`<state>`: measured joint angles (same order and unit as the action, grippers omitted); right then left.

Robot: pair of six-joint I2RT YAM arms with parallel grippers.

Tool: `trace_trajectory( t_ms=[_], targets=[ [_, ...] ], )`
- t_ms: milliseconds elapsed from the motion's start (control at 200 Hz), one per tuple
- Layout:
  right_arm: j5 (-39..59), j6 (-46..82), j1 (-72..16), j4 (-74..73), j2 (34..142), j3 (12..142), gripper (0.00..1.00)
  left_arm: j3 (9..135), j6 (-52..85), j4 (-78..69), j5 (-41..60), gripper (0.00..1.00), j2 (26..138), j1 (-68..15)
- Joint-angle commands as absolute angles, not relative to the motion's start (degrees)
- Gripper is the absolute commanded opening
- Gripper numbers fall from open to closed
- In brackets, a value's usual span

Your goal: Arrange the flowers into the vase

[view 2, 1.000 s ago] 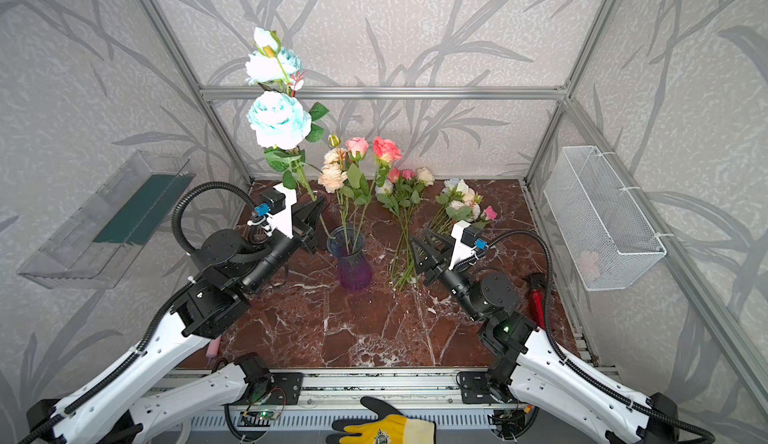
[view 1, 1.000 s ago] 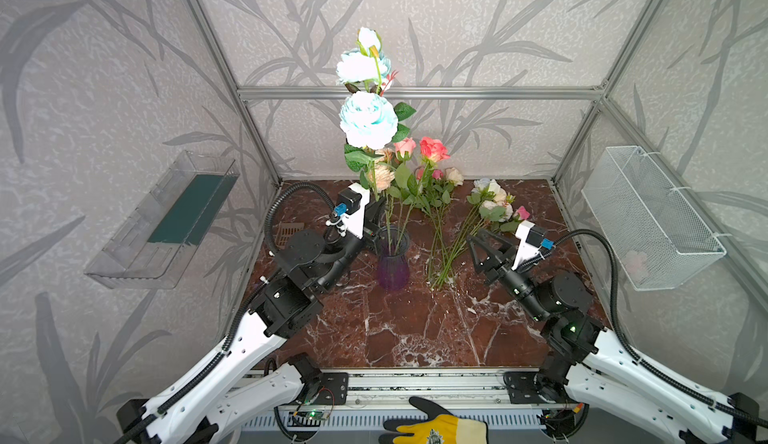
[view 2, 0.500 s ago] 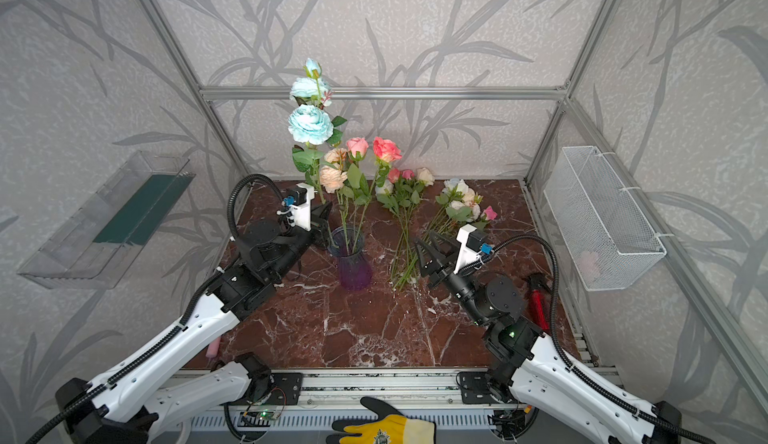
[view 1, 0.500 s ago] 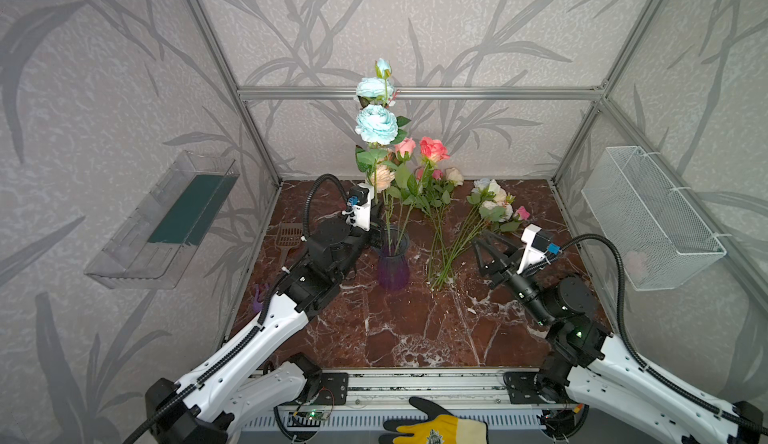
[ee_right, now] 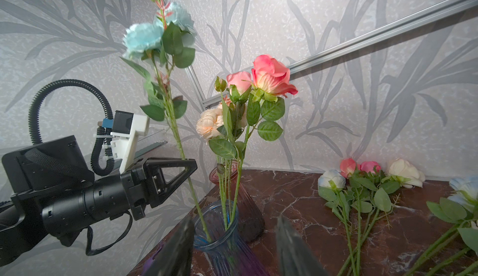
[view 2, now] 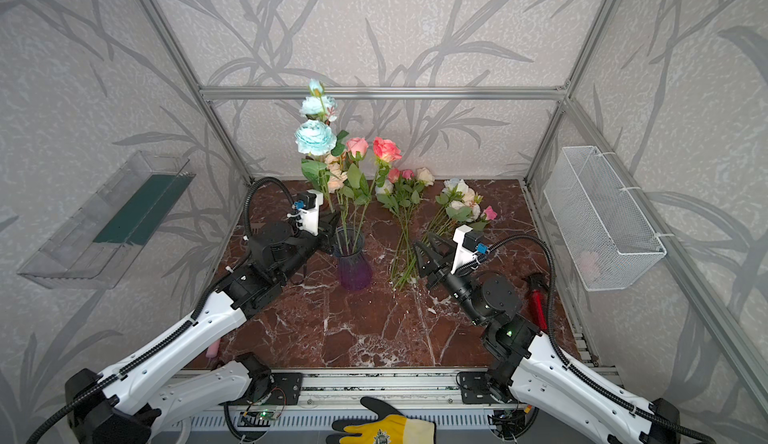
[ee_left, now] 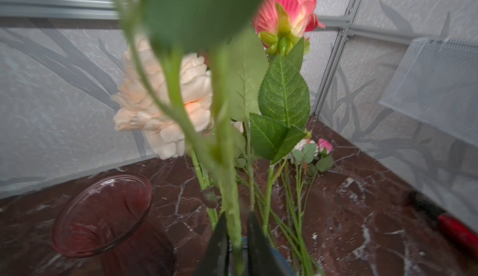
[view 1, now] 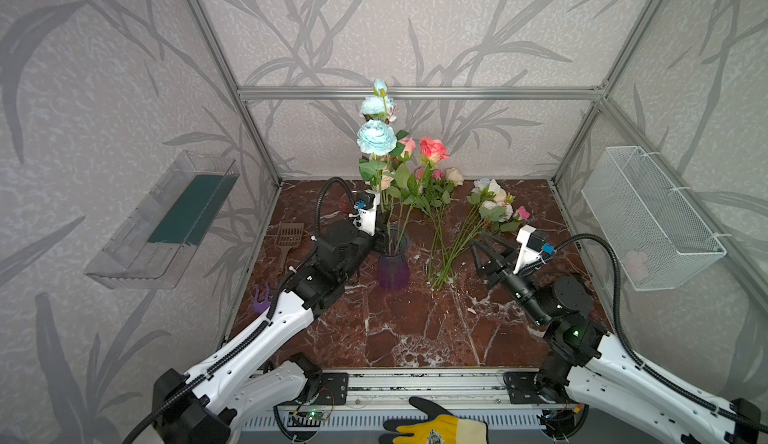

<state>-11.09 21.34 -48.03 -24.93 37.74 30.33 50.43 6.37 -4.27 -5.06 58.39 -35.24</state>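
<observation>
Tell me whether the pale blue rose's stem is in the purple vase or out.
In: in the right wrist view the stem of the pale blue rose runs down past the rim into the purple vase.

Front half of table (view 1: 415,329) is bare, wide passage between both arms. Vase (view 1: 392,269) mouth is crowded: several stems in it, with leaves and heads filling the air above. Left gripper (ee_right: 187,162) sits at the mouth's left side, fingers slightly apart around blue flower's stem (ee_right: 176,130), and blocks that side. Vase's right side is reachable, with a narrow bare strip before the loose flowers (view 1: 442,250). Right gripper (view 1: 481,248), jaws apart and empty, hovers just beside those. Second vase (ee_right: 251,215) stands just behind. Scoop (view 1: 288,238) and purple hook (view 1: 261,298) are at left edge, red tool (view 2: 536,302) at right edge. Wire basket (view 1: 648,217) and clear tray (view 1: 166,221) jut from side walls.
</observation>
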Motion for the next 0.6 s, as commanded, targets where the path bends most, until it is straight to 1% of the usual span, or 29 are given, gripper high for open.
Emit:
trace_trajectory(
  t_ms=[0,20,140,200,355,595],
  targets=[
    [-11.86,20.79,-48.16,-24.92,37.41,30.67,0.51,49.6,6.21,-3.0,-5.34,0.42,57.04,-35.04],
    [-11.87,20.76,-48.15,-24.9,37.4,30.67,0.51,49.42,6.3,-2.91,-5.55,0.43,56.85,-35.0],
    [-11.95,20.57,-48.12,-24.79,37.44,30.89,0.51,49.2,6.21,-2.18,-6.44,0.47,55.83,-35.01],
    [-11.91,20.57,-48.16,-24.74,37.36,31.02,0.51,49.72,6.3,-1.28,-6.29,0.52,55.57,-35.0],
    [-11.78,20.05,-48.09,-23.41,37.19,31.8,0.51,49.57,7.73,0.9,-6.24,0.51,53.14,-35.01],
    [-12.13,19.21,-48.08,-21.56,36.87,32.65,0.51,46.47,9.99,1.57,-6.85,0.52,44.0,-34.99]
  ],
)
